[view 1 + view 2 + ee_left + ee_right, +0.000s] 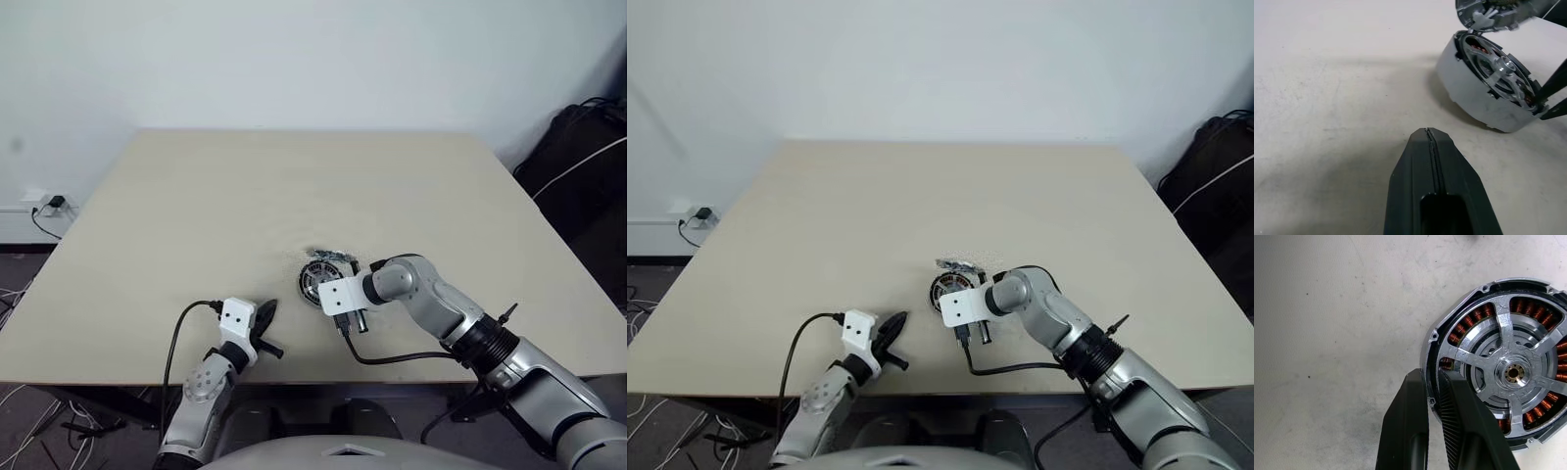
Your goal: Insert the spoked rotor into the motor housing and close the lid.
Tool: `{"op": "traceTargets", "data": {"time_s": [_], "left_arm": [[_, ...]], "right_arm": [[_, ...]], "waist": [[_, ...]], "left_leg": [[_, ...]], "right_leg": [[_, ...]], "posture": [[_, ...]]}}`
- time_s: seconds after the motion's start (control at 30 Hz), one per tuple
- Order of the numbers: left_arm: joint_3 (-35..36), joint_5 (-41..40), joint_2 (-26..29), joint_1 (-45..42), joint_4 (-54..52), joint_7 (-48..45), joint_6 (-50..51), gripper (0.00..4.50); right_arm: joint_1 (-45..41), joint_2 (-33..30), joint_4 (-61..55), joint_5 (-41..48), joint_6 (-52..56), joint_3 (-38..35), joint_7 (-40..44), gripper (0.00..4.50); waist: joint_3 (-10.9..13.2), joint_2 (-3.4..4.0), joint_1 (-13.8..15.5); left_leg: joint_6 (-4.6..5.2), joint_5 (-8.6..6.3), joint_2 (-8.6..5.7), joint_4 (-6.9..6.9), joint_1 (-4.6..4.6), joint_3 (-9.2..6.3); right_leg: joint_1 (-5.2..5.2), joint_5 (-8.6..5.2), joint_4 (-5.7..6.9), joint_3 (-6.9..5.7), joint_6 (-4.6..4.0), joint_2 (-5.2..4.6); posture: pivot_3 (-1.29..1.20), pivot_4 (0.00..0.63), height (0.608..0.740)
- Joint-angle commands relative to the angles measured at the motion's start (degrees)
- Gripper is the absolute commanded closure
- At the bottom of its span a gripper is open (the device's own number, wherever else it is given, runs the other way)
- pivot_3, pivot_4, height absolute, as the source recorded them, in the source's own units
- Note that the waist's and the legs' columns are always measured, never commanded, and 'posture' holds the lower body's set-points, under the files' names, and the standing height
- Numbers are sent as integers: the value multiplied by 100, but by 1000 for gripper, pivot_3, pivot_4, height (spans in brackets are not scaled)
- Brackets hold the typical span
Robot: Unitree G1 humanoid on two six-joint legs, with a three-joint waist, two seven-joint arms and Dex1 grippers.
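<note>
The motor housing is a round puck with copper windings and lies on the table near the front edge. A silver-grey disc with cut-outs and a raised hub, the spoked rotor, sits in the housing, and copper shows through the cut-outs. A thin dark ring runs just inside the housing's rim. My right gripper is shut on the housing's rim, one finger outside and one inside. My left gripper is shut and empty, a short way left of the housing.
A smaller silvery part, the lid, stands open just behind the housing, touching or nearly touching it. The beige table is bare elsewhere. A black bag stands off its right side. A wall socket with cables is at the far left.
</note>
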Motion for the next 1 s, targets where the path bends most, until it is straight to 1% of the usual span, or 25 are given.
{"op": "traceTargets", "data": {"time_s": [0.03, 0.1, 0.27, 0.4, 0.57, 0.7, 0.8, 0.9, 1.0], "left_arm": [[-79, 75, -60, 48, -433, 42, 12, 4500], [-110, 100, -70, 115, -573, 70, 62, 4500], [-117, 135, -53, 203, -922, 134, 150, 4500], [-143, 212, 28, 194, -1163, 143, 231, 4500], [-189, 322, 103, 136, -1322, 152, 300, 4500], [-200, 331, 108, 108, -1409, 141, 390, 4500], [-225, 321, 98, 124, -1447, 119, 451, 4500], [-235, 311, 91, 148, -1491, 115, 504, 4500], [-244, 299, 89, 198, -1533, 119, 542, 4500]], "right_arm": [[-16, -23, -36, -14, 97, -272, -61, 4394], [67, 7, -205, 190, 325, -438, 4, 4394], [376, 31, -964, 749, 1361, -895, 254, 4394], [814, -119, -1785, 1105, 2447, -1137, 391, 4394], [1129, 15, -2432, 1429, 3866, -1280, 61, 4394], [1139, 437, -2871, 1800, 5481, -1451, -399, 4394], [992, 753, -3026, 2106, 6398, -1606, -713, 4394], [811, 1093, -3098, 2380, 7165, -1769, -1049, 4395], [629, 1467, -2995, 2562, 7696, -1973, -1464, 4395]], "waist": [[0, 0, 1], [0, 0, 1], [2, 0, 28], [3, 1, 34], [3, 1, 33], [4, 2, 30], [5, 5, 28], [6, 6, 16], [8, 8, 5]], "left_leg": [[0, 0, 0, 0, 0, 0], [1, 0, 0, 0, -1, 0], [6, -4, -1, 0, -14, -1], [17, -10, 0, -1, -18, -2], [27, -16, 0, -1, -18, -3], [40, -24, 0, 0, -18, -3], [38, -22, 0, -1, -18, -3], [28, -17, -1, -2, -20, -3], [25, -15, -1, -2, -21, -3]], "right_leg": [[0, 0, 0, 0, 0, 0], [-1, 0, -1, 0, -1, 0], [-12, 1, -4, 0, -5, -3], [-15, -2, -6, -5, -12, -4], [-14, -4, -8, -7, -13, -5], [-14, -4, -7, -7, -11, -6], [-15, -4, -7, -8, -11, -6], [-16, -4, -9, -9, -11, -6], [-17, -3, -9, -9, -12, -6]], "posture": [[0, 0, 740], [0, 0, 740], [0, 0, 740], [0, 0, 740], [0, 0, 740], [0, 0, 740], [0, 0, 740], [0, 0, 740], [0, 0, 740]]}}
